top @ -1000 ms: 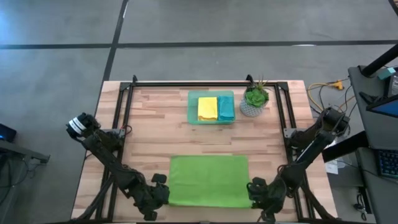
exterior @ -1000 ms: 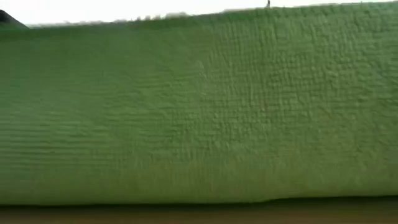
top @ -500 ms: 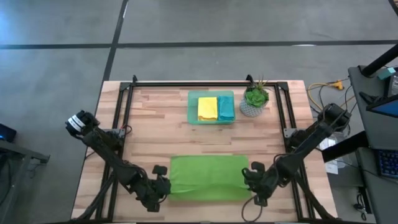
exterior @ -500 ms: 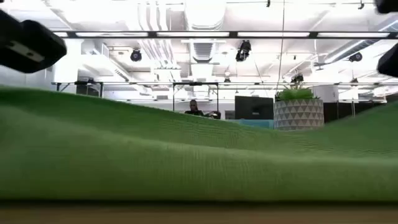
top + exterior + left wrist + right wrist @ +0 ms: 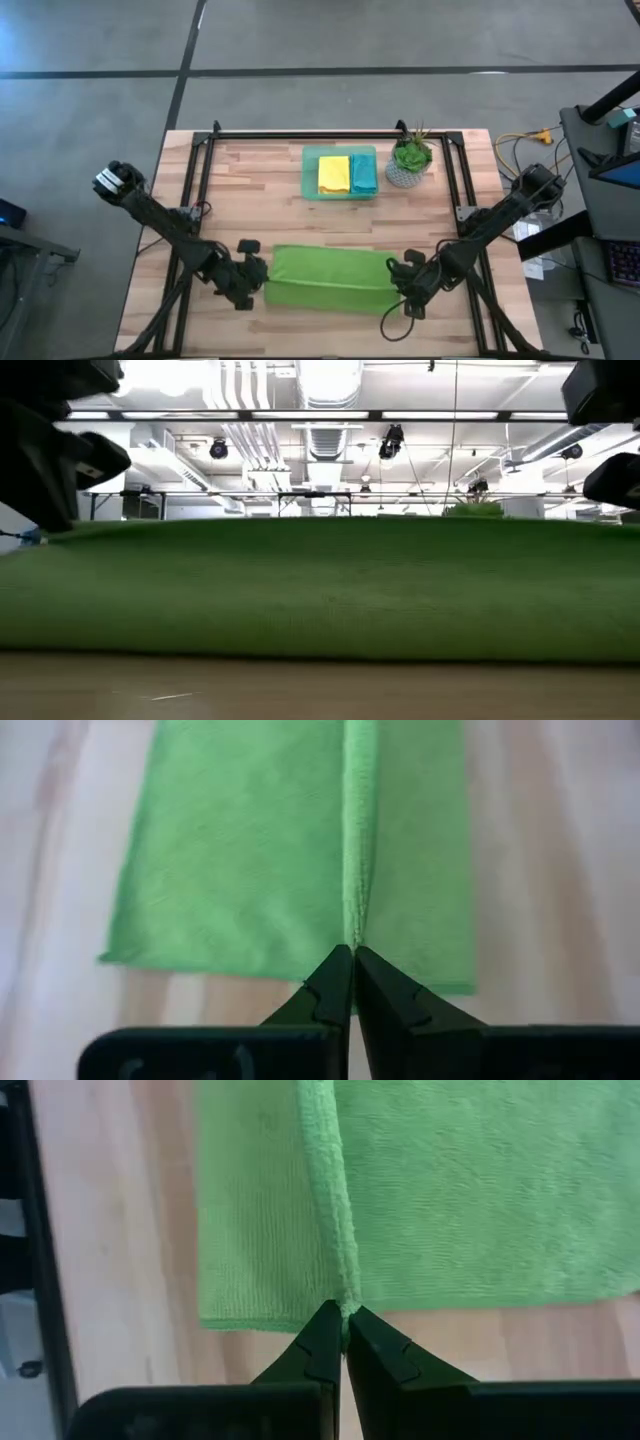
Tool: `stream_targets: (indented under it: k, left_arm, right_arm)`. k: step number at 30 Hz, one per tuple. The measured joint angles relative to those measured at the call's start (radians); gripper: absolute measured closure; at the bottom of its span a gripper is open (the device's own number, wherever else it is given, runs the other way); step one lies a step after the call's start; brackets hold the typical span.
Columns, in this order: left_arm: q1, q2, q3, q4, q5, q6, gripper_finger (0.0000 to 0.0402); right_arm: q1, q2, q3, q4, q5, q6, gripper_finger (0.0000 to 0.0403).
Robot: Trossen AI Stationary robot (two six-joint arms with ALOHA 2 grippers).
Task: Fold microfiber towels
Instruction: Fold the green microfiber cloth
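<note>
Towel of lime green (image 5: pixel 328 279) lies on the near half of the table (image 5: pixel 250 205), partly doubled over, its lifted edge stretched left to right. The left gripper (image 5: pixel 350 963) pinches that edge at the towel's left end, fingers closed tight on the cloth; the right gripper (image 5: pixel 342 1320) clamps it likewise at the right end. Farther back, a yellow towel (image 5: pixel 334 174) and a teal-blue towel (image 5: pixel 364 173) sit folded side by side in a green tray (image 5: pixel 340 196), just left of a potted plant (image 5: pixel 409 161).
</note>
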Motion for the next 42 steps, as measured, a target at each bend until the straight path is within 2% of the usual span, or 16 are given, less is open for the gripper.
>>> stream_targets:
  k: [6,12,20,31,42]
  left_arm:
    - [0.068,-0.082,-0.063,0.002,0.013,0.035,0.0401]
    - [0.132,-0.107,-0.096,0.028,0.045,0.101,0.0401]
    - [0.202,-0.081,-0.098,0.08,0.076,0.16,0.0401]
    - [0.279,-0.073,-0.107,0.088,0.077,0.166,0.0401]
    - [0.316,0.01,-0.105,0.115,0.077,0.189,0.0401]
  right_arm:
    - [-0.036,-0.041,-0.037,0.001,0.003,0.011,0.0394]
    - [-0.105,-0.083,-0.061,-0.005,0.002,-0.026,0.0394]
    - [-0.175,-0.113,-0.087,-0.017,-0.009,-0.06,0.0394]
    - [-0.185,-0.112,-0.115,-0.018,-0.019,-0.057,0.0394]
    - [-0.238,-0.111,-0.148,-0.018,-0.015,-0.036,0.0394]
